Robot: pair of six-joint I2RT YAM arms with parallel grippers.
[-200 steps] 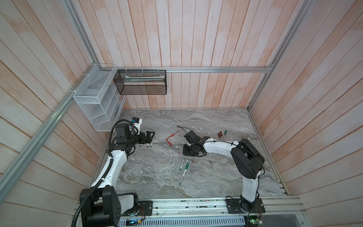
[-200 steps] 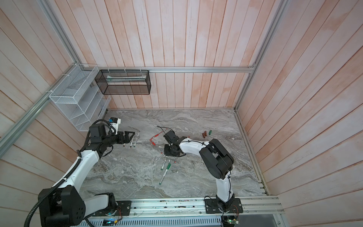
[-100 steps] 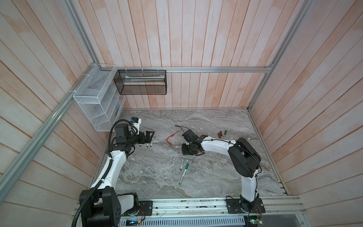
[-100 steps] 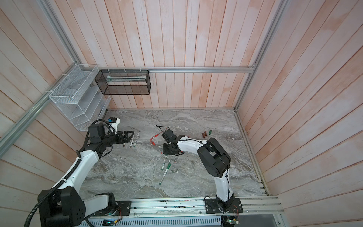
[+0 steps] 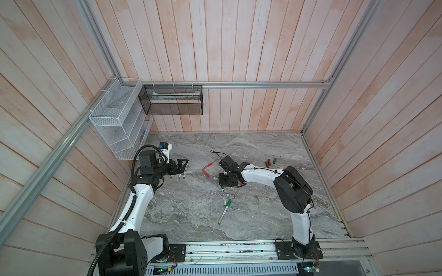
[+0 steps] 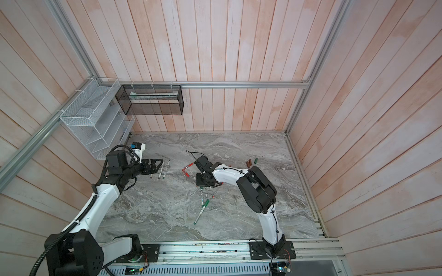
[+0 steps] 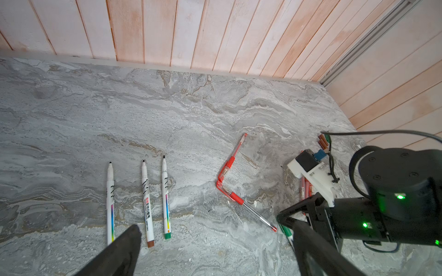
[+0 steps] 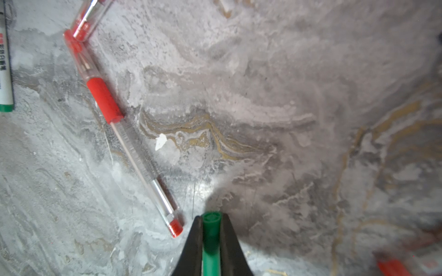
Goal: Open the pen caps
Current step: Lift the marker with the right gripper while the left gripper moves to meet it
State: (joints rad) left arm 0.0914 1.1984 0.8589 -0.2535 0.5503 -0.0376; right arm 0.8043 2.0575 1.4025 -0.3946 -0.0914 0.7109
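Green plastic is sitting pinched between the two black fingers (image 8: 195, 239) of the right tool (image 8: 210, 218). It is a chunky green marker cap (image 8: 210, 241), end-on to the wrist camera and low over the marble desk (image 5: 263, 215) near its middle. A second ago those fingers were standing wider. They have been drawing in, and the tool has been sliding a little toward the left arm's side, so it is now hanging over the top end of a white marker (image 5: 223, 194). A clear red pen (image 8: 124, 133) is lying just beside the cap, meeting another red pen (image 7: 233, 157) in an L. A second capped green marker (image 5: 223, 212) is lying nearer the rail. Loose brown and green caps (image 5: 270, 162) are resting close together, toward the right wall. The left tool (image 5: 182, 165) is holding its fingers spread wide over three uncapped markers (image 7: 143, 200), unmoved since before.
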